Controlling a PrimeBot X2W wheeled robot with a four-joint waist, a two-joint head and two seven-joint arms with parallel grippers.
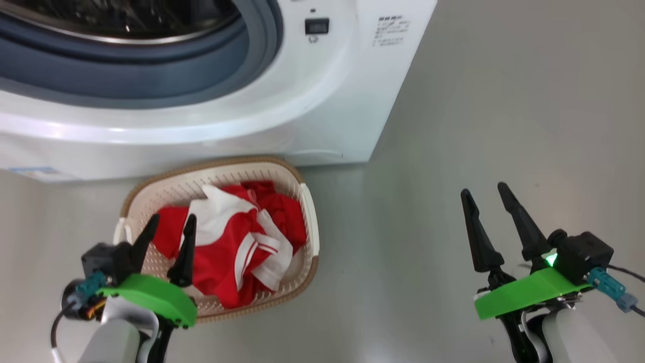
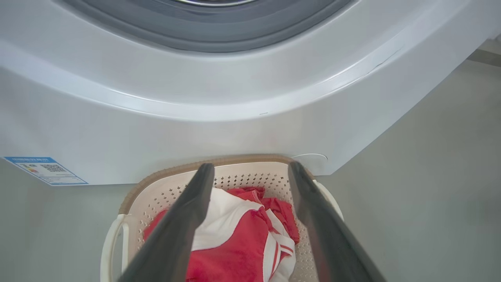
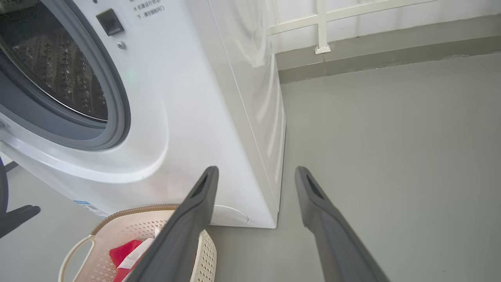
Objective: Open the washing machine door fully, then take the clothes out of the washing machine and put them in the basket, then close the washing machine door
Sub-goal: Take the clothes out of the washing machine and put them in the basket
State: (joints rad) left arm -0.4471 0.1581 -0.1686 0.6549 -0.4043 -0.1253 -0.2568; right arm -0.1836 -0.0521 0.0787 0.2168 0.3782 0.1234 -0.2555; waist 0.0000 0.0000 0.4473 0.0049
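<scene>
Left gripper: is hovering over the basket, its two fingers standing wide apart and gripping nothing.
Right gripper: is hanging over bare floor, fingers likewise spread wide, nothing between them.
Clothes: are lying in a crumpled heap directly below and just ahead of the left gripper's fingertips. In the left wrist view the red and white fabric is showing between and beneath both fingers, with neither finger pinching it.
Contact: whether the left fingers are brushing the top of the heap cannot be told from these views.
Basket: is sitting on the floor under the left gripper, its far rim lying just beyond the fingertips and close against the machine's base. It is lying well off to the left of the right gripper.
Washing machine: is standing beyond the fingertips of both grippers. Its lower front panel is rising just past the left gripper, and its front right corner is lying ahead and left of the right gripper.
Opening: the grey gasket and perforated drum are showing uncovered, above and ahead of the left gripper.
Washing machine door: a dark shape is showing at the left edge of the right wrist view. It is possibly part of the door, but too little is visible to say.
Blue label: is sitting low on the machine's front, left of the left gripper's fingers.
</scene>
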